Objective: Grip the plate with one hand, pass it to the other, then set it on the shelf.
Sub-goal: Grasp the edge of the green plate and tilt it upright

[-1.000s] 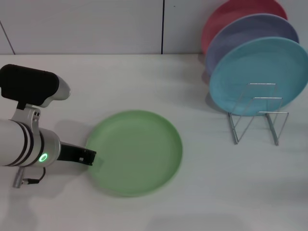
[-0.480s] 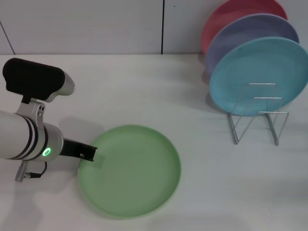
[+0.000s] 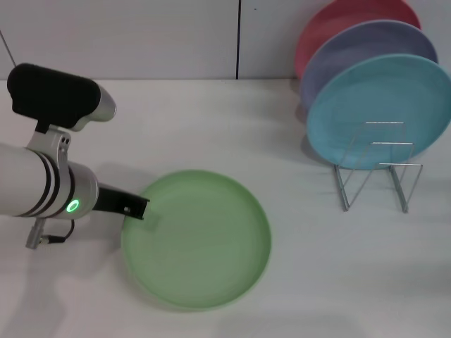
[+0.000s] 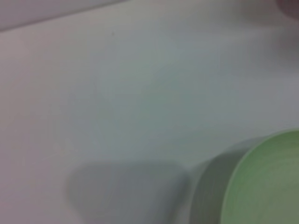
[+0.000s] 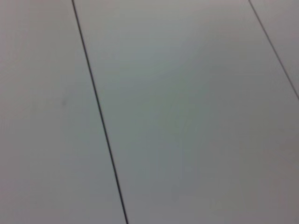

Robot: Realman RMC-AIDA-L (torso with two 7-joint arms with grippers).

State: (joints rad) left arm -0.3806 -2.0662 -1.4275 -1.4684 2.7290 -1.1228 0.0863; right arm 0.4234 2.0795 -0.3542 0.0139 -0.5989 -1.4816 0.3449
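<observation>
The light green plate (image 3: 201, 239) is in the head view at the front centre-left, held a little above the white table with its shadow under it. My left gripper (image 3: 137, 209), black on a silver-white arm with a green light, is shut on the plate's left rim. The plate's rim also shows in the left wrist view (image 4: 266, 186). The silver wire shelf (image 3: 373, 172) stands at the right. My right gripper is out of view; its wrist view shows only a grey panelled wall.
A turquoise-blue plate (image 3: 380, 105) leans upright in the shelf, with a lavender plate (image 3: 366, 46) and a red plate (image 3: 338, 21) behind it. The shelf's front loops (image 3: 394, 184) hold nothing. White table (image 3: 211, 120) lies between the green plate and the back wall.
My left arm has risen with the green plate, which now looks larger and sits off the table. Over the last half second it shifted slightly to the right.
</observation>
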